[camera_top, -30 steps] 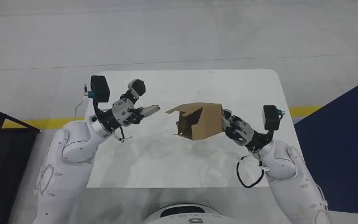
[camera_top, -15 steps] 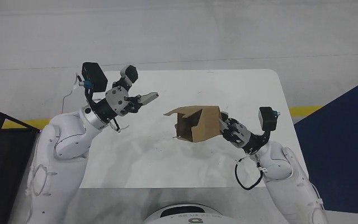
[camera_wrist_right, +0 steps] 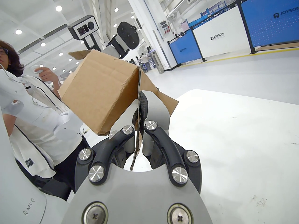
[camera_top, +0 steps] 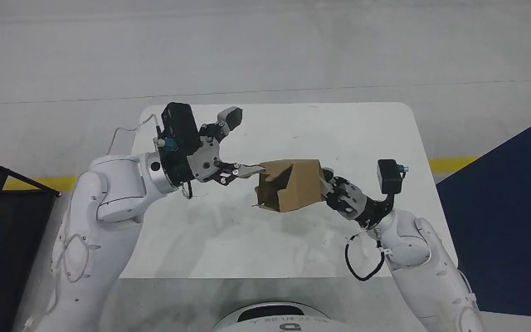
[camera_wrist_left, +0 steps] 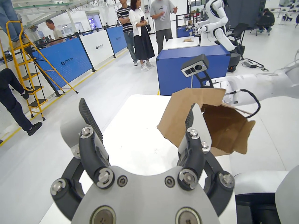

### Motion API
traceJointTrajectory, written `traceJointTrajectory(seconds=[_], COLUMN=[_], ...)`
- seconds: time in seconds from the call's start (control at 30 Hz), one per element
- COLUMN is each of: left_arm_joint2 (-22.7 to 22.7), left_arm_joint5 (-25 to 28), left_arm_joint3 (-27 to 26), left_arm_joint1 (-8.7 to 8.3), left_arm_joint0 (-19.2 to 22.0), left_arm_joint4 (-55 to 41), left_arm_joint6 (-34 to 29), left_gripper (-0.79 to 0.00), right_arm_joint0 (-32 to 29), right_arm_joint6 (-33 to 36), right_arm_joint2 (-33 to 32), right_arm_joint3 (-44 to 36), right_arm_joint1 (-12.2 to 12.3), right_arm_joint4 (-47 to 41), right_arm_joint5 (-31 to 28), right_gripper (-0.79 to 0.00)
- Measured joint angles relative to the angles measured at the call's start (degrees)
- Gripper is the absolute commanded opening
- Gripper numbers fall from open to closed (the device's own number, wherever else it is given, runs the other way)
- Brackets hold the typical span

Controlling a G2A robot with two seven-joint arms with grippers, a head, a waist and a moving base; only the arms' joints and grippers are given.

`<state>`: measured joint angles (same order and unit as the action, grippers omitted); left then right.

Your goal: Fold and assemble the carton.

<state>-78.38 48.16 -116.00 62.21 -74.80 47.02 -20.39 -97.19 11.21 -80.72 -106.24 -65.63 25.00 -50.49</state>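
Note:
A brown cardboard carton (camera_top: pixel 290 184) hangs above the middle of the white table (camera_top: pixel 365 133), partly unfolded with its open end facing left. My right gripper (camera_top: pixel 332 189) is shut on the carton's right edge; the right wrist view has the cardboard (camera_wrist_right: pixel 102 89) pinched between the fingers (camera_wrist_right: pixel 140 108). My left gripper (camera_top: pixel 241 145) stands open at the carton's left side. One of its fingers (camera_wrist_left: pixel 193 122) rests against a loose flap (camera_wrist_left: pixel 184 113) at the carton's open end (camera_wrist_left: pixel 224 129), the other finger (camera_wrist_left: pixel 87 115) is well apart.
The table's front edge (camera_top: pixel 249 270) and left part are bare white surface. A black box (camera_top: pixel 387 176) sits on the right wrist near the table's right side. Grey floor lies beyond the far edge.
My left arm swung right and toward the carton, its open gripper now touching the carton's left flap. The right gripper kept the carton in about the same place.

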Motion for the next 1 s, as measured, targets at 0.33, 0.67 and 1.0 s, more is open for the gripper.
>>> traceJointTrajectory(seconds=[0.33,0.67,1.0], left_arm_joint2=[4.1,4.2,6.8], left_arm_joint5=[-0.7,-2.0,-3.6], left_arm_joint3=[0.0,0.5,0.6], left_arm_joint1=[0.14,-0.04,0.07], left_arm_joint0=[0.3,0.4,1.2], left_arm_joint4=[6.0,11.0,15.9], left_arm_joint6=[1.6,3.8,5.2], left_gripper=[0.000,0.000,-0.015], right_arm_joint0=[1.3,1.9,2.6], right_arm_joint6=[0.0,0.4,1.8], right_arm_joint2=[1.3,1.6,3.0], right_arm_joint3=[0.6,0.8,-0.2], right_arm_joint1=[0.1,0.3,0.4], right_arm_joint4=[-1.7,-2.4,-1.6], right_arm_joint5=[-0.4,-0.1,0.9], right_gripper=[-0.785,-0.785,-0.785])
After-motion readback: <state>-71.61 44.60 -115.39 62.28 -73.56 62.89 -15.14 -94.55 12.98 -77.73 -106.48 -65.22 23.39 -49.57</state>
